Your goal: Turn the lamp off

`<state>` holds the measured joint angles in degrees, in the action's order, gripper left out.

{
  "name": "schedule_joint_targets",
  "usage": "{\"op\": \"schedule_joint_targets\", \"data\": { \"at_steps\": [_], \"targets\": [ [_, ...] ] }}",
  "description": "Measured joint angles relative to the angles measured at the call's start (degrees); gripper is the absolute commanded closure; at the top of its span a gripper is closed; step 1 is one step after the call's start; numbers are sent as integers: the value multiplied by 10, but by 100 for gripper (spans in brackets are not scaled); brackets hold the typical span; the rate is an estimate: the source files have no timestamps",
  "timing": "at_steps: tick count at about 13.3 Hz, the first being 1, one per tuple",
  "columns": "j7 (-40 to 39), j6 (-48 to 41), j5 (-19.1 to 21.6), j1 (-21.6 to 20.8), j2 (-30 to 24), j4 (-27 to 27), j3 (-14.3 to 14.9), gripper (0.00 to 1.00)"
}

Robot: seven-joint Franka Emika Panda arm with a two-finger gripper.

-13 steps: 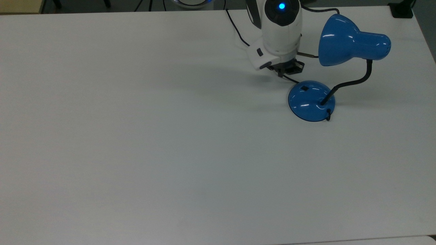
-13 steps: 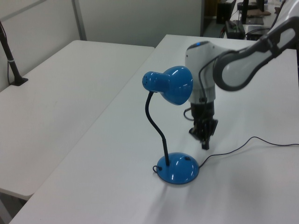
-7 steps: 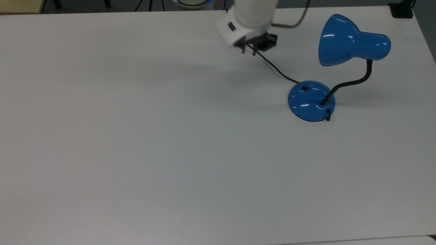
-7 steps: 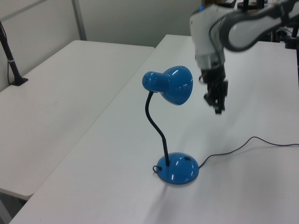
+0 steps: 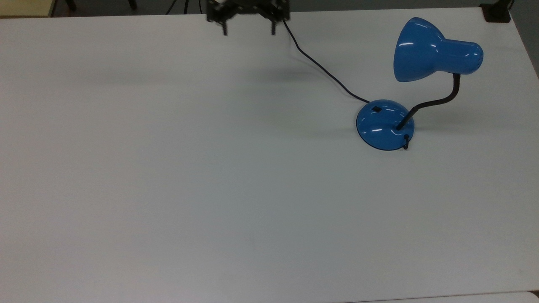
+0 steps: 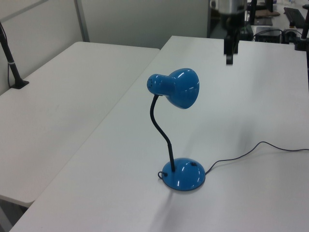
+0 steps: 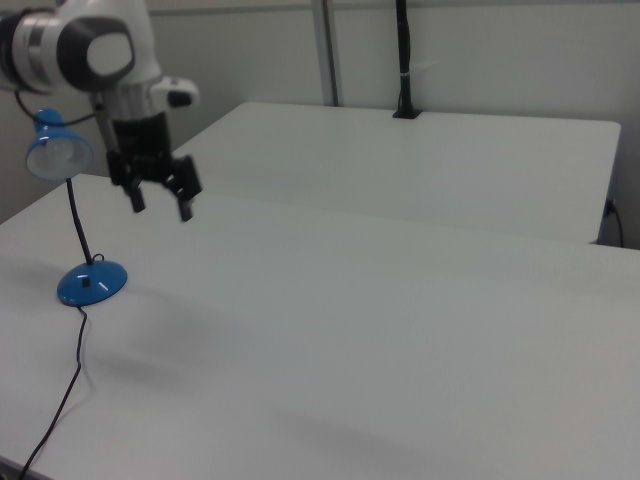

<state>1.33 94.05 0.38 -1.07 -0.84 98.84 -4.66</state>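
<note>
The blue lamp stands on the white table at the top view's right. Its cone shade sits on a black bent gooseneck above the round domed base. A small black switch shows on the base, and the black cord runs off toward the far edge. My gripper hangs open and empty at the top view's upper edge, well left of the lamp. In the right view my gripper hovers high, right of the shade and base. In the left view my gripper is far behind the lamp shade.
A second white table stands beside this one, with a black clamped post at its far side. A black block sits at the top view's upper right corner. The cord trails across the table.
My gripper has risen from just beside the lamp base and travelled to the top view's upper left. Its fingers have spread from close together to wide apart. The lamp has not moved.
</note>
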Motion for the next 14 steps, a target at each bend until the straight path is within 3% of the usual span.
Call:
{"op": "schedule_joint_targets", "data": {
  "at_steps": [2, 5, 14],
  "targets": [
    [-76, -16, 1, 12, -5, -36, 41, 0],
    [-121, -16, 16, 26, -6, -69, 90, 0],
    [-36, 30, 21, 14, 11, -68, 65, 0]
  ]
}}
